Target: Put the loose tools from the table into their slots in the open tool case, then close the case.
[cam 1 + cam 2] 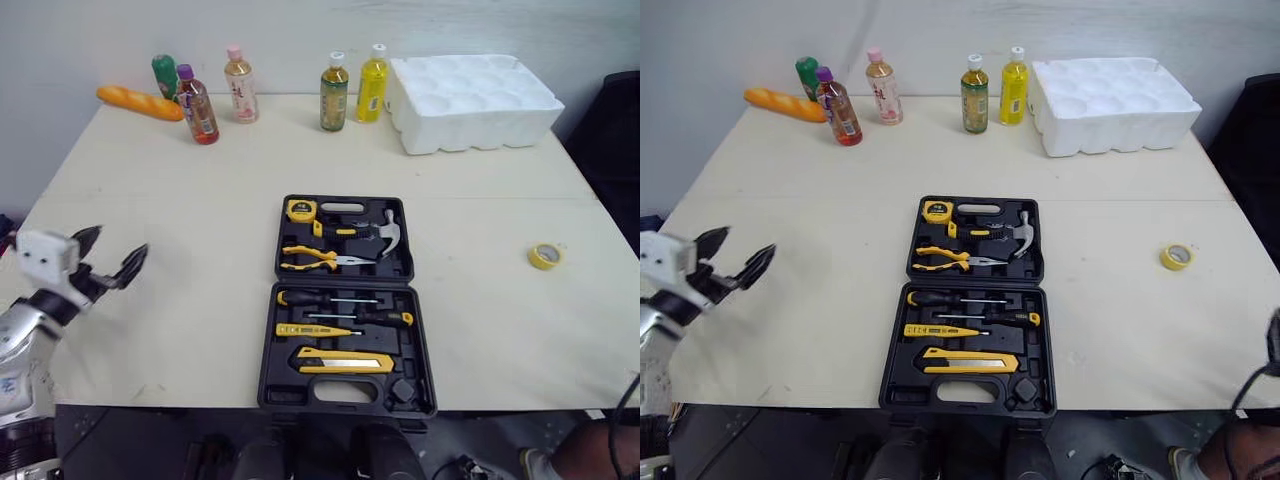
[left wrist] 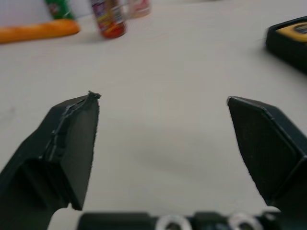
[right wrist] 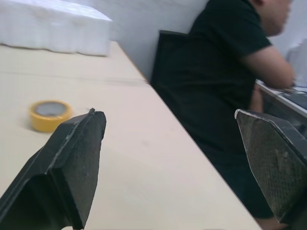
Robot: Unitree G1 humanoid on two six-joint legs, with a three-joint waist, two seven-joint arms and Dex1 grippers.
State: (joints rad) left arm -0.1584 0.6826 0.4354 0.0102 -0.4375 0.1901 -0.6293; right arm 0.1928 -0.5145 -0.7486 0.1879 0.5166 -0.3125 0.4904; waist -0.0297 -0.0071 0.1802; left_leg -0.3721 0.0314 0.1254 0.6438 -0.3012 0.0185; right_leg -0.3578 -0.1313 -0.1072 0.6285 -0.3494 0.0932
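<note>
Taking the table's [image 1: 180, 200] far edge as twelve o'clock, we see the tool case [image 1: 344, 281] lying open and flat near the middle, reaching toward six o'clock. Its far half holds a tape measure [image 1: 301, 210], a hammer [image 1: 375, 232] and pliers [image 1: 310, 258]. The near half holds screwdrivers [image 1: 330, 299] and, closest to six o'clock, a utility knife [image 1: 345, 361]. A roll of yellow tape [image 1: 545, 256] lies loose on the bare tabletop at three o'clock from the case, well apart from it. Our left gripper [image 1: 118, 250] hovers at about nine o'clock from the case, near the table's edge, with its fingers spread wide and nothing between them. In its wrist view our right gripper [image 3: 165, 115] is also spread wide and empty, with the yellow roll on the table beyond it and a person [image 3: 225, 72] in a black shirt beside the table's edge. Along the far edge stand several bottles [image 1: 198, 105] from eleven to twelve o'clock, with a loaf [image 1: 140, 103] lying at eleven and a white foam tray [image 1: 470, 130] at one o'clock.
</note>
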